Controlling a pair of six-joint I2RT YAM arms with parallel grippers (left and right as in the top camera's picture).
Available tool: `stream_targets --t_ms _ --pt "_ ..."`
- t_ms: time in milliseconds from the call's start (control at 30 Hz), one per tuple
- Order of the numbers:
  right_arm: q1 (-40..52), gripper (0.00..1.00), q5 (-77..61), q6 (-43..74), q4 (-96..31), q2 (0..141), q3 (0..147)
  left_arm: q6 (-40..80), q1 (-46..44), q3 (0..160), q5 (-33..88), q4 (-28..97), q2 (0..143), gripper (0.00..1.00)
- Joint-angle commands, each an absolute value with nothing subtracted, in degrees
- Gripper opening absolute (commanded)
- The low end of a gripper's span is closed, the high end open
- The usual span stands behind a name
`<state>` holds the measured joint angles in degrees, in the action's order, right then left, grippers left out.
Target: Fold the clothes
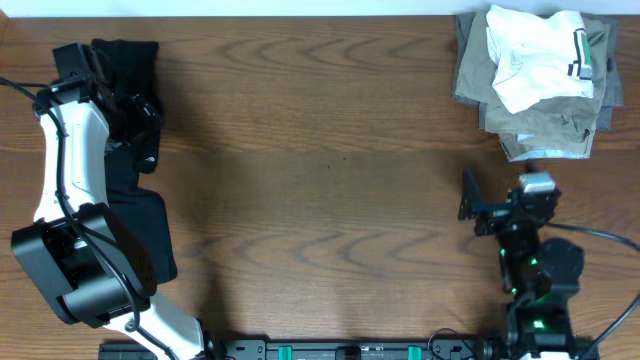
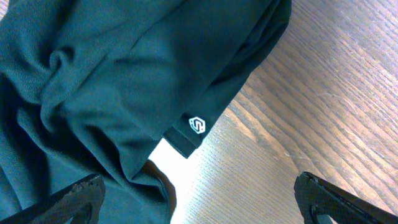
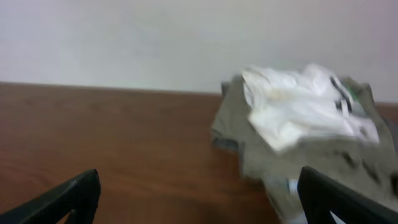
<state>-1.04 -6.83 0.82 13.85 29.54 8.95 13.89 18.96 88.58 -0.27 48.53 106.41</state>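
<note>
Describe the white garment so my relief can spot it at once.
Start at the wooden table and go to its far corner on the robot's right. A pile of khaki and grey pieces lies there, and the white T-shirt sits crumpled on top. It is the only white piece, with a dark-striped label near its right edge; the black garment lies on the left.
</note>
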Motion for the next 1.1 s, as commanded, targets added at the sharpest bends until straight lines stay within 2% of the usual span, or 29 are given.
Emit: stream_targets --t_ms 0,133,300,500,767,1067 --pt "-2.09 0.99 -7.09 1.67 14.87 26.96 4.10 14.22 18.96 88.33 -0.69 48.51 107.18 0.98" --pt "-2.09 0.99 -7.07 1.65 14.83 22.46 0.34 14.22 18.94 88.33 -0.69 48.51 107.18 0.98" --pt "-2.42 0.99 -5.78 1.63 8.95 15.22 0.32 14.22 18.94 88.33 -0.69 48.51 107.18 0.98" --pt "-2.61 0.99 -4.14 1.69 -4.49 6.26 0.32 14.22 18.94 88.33 -0.69 48.51 107.18 0.98" --pt "-2.63 0.99 -3.86 1.65 -3.53 0.12 0.32 14.22 18.94 88.33 -0.69 48.51 107.18 0.98" --pt "-2.61 0.99 -3.86 1.65 -3.90 0.38 0.32 14.22 18.94 88.33 -0.69 48.51 107.18 0.98"
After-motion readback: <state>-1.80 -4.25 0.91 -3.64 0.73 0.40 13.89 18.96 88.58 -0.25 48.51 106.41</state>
